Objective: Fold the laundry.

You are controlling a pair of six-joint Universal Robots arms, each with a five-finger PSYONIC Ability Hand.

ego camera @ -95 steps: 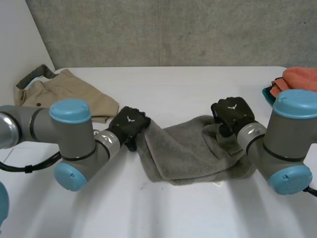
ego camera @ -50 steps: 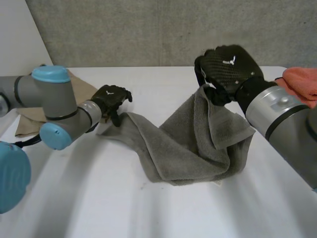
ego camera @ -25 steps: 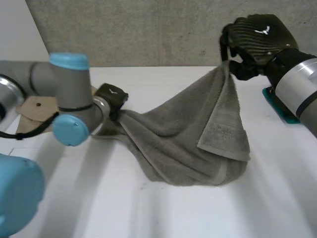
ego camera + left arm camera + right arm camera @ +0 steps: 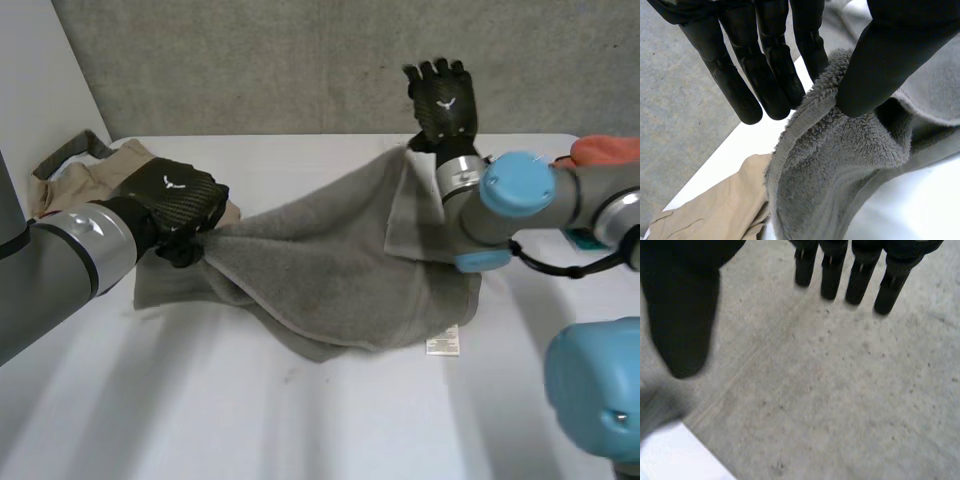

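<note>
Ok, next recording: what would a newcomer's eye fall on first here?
A rumpled grey terry towel sprawls across the middle of the white table, its edge pinched by the left hand between thumb and fingers. The right hand stands open above the towel's far edge, fingers straight, holding nothing. A tan garment lies at the far left corner and an orange cloth at the right edge.

White table (image 4: 300, 430), matte top, under soft even light. Behind its far edge a rough grey wall (image 4: 250, 70), speckled and pitted like concrete. Plain white panel (image 4: 35, 90) stands at the wall's left end
</note>
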